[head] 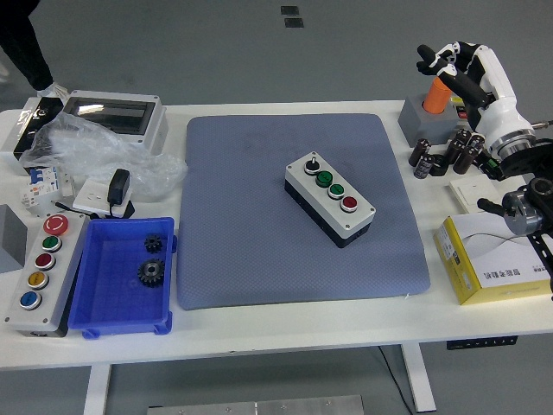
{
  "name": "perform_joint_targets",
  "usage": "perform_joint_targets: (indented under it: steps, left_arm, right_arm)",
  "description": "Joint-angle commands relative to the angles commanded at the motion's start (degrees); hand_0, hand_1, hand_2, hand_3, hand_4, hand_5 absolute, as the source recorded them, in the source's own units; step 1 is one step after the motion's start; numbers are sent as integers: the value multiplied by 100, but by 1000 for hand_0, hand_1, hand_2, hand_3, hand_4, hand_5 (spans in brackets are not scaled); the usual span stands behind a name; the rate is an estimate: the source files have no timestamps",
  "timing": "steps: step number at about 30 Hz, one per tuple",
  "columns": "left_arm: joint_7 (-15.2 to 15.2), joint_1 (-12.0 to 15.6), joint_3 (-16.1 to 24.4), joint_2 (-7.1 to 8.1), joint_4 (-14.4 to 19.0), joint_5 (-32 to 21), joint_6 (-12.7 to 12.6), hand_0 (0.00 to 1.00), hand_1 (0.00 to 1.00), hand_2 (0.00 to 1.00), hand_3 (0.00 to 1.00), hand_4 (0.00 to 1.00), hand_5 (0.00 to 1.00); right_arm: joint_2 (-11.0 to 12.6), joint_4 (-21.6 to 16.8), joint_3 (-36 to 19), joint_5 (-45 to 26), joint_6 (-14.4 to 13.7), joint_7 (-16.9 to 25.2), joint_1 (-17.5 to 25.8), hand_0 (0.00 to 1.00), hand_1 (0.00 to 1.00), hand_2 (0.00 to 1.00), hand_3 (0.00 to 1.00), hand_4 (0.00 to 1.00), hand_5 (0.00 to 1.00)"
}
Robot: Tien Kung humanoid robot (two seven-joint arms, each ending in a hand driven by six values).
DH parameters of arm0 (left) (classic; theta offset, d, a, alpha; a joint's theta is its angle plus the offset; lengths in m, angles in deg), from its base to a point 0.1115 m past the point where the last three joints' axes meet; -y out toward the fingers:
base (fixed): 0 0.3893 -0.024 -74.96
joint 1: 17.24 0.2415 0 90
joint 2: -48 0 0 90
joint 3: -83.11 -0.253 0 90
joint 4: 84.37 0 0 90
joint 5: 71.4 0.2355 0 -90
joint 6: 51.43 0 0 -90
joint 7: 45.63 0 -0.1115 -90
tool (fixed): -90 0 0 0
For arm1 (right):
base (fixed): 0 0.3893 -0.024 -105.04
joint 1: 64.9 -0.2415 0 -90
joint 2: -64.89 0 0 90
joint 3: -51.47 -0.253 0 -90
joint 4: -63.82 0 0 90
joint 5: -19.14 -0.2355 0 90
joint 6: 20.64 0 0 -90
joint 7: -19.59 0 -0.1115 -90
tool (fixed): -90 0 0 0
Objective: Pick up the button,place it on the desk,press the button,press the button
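A white table [285, 333] stands on a grey floor [259, 52]. A blue-grey mat [259, 259] covers its middle, and the button box [330, 199] lies slantwise on it, with one black, two green and one red button. The yellow box [494, 259] at right carries print too small to read. The right hand [449, 59] hovers raised over the far right corner, fingers loosely spread, holding nothing.

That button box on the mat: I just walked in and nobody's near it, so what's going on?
Nothing is touching it. The grey button box lies at an angle on the blue-grey mat, its four controls facing up. The robot's right hand is raised off to the far right above the orange object, fingers loosely spread, holding nothing. The left arm is out of view.
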Motion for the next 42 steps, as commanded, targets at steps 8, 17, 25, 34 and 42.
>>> perform_joint_targets:
  steps: [8, 17, 25, 34, 42]
  left_arm:
    - [-3, 4, -1, 0, 1, 4, 2, 673, 695, 635, 665, 714, 364]
    - [-5, 9, 0, 0, 3, 8, 5, 673, 695, 635, 664, 714, 365]
    - [-4, 11, -3, 0, 2, 12, 7, 673, 695, 636, 664, 714, 366]
    - [-7, -1, 25, 0, 4, 32, 6, 672, 695, 636, 664, 715, 368]
    - [-7, 1, 11, -3, -2, 15, 1, 673, 695, 637, 664, 716, 369]
  right_arm:
    - [8, 18, -3, -21, -22, 0, 4, 982, 986, 998, 998, 998, 755]
    - [12, 16, -8, -12, -68, 0, 9, 983, 979, 998, 998, 998, 766]
    - [26, -33, 0, 110, -264, -117, 1, 983, 975, 998, 998, 998, 770]
    - [53, -142, 25, 346, -584, -323, 4, 951, 908, 950, 998, 998, 740]
    - [19, -988, 570, 2052, -795, -1726, -74, 926, 877, 905, 972, 998, 703]
